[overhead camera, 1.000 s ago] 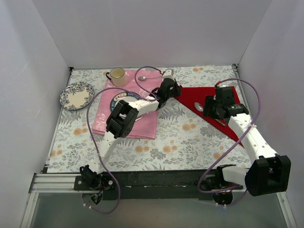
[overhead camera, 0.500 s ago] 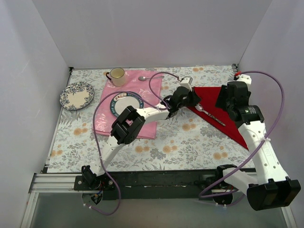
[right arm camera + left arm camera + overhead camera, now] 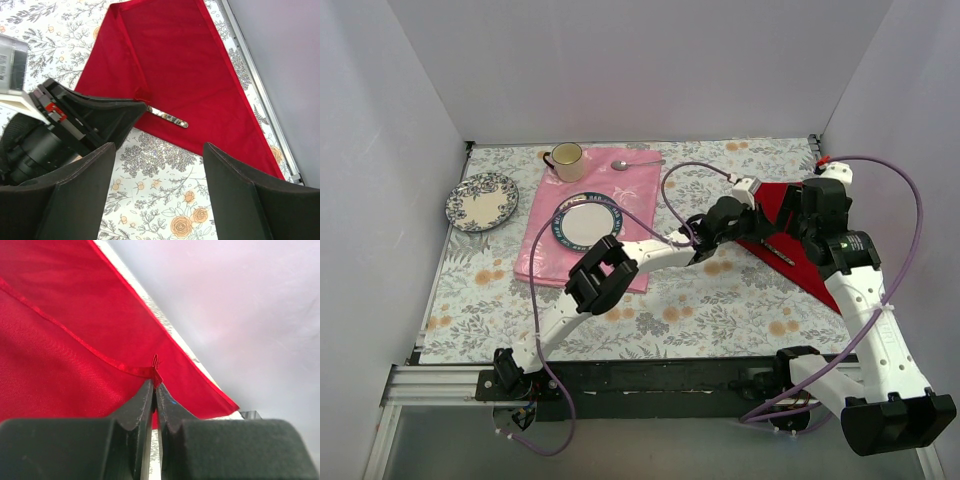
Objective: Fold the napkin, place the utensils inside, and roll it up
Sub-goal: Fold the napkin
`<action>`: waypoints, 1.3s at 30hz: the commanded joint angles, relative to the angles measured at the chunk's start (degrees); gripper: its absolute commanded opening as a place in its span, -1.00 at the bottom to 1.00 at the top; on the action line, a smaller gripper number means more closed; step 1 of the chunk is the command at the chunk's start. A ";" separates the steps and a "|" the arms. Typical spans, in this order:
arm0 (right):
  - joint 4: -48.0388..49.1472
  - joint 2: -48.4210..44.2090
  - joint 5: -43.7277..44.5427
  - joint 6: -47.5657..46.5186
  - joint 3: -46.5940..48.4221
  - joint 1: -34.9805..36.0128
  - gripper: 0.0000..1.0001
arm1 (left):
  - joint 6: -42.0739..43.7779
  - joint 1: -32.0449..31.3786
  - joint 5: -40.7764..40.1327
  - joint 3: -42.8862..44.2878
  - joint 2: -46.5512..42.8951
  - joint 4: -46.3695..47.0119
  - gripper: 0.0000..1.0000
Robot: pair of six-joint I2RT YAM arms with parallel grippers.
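The deep red napkin [image 3: 170, 65] lies at the table's right side, folded into a triangle [image 3: 802, 268]. My left gripper [image 3: 752, 222] is shut on the napkin's left corner [image 3: 156, 371] and holds it lifted over the cloth. In the right wrist view this gripper [image 3: 142, 104] covers the spoon's bowl. Only the dark patterned handle of the spoon [image 3: 168, 117] shows, lying on the napkin near its lower edge. My right gripper [image 3: 160, 200] is open and empty, above the floral tablecloth just in front of the napkin.
A pale pink cloth [image 3: 545, 255] lies left of centre with a blue-rimmed plate [image 3: 560, 213] on it. A cup [image 3: 566, 157] and a plain silver spoon [image 3: 635, 163] sit at the back. A patterned plate [image 3: 481, 199] is at far left. A metal rail [image 3: 260, 95] runs along the right wall.
My left gripper has moved right, carrying the napkin's left corner over the spoon's bowl. My right arm has drawn back toward the right wall.
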 commanded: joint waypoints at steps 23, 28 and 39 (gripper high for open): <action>1.54 -1.98 -0.77 -0.54 -0.89 0.68 0.60 | -3.19 -2.95 5.08 7.64 6.94 -0.35 -0.77; 1.71 -1.89 -0.69 -0.63 -1.06 0.77 0.60 | -3.19 -3.04 5.34 7.47 7.20 -0.88 -0.72; 1.54 -1.01 -1.39 -0.89 -0.63 0.77 0.61 | -2.74 -2.95 5.25 9.48 7.21 -3.07 0.00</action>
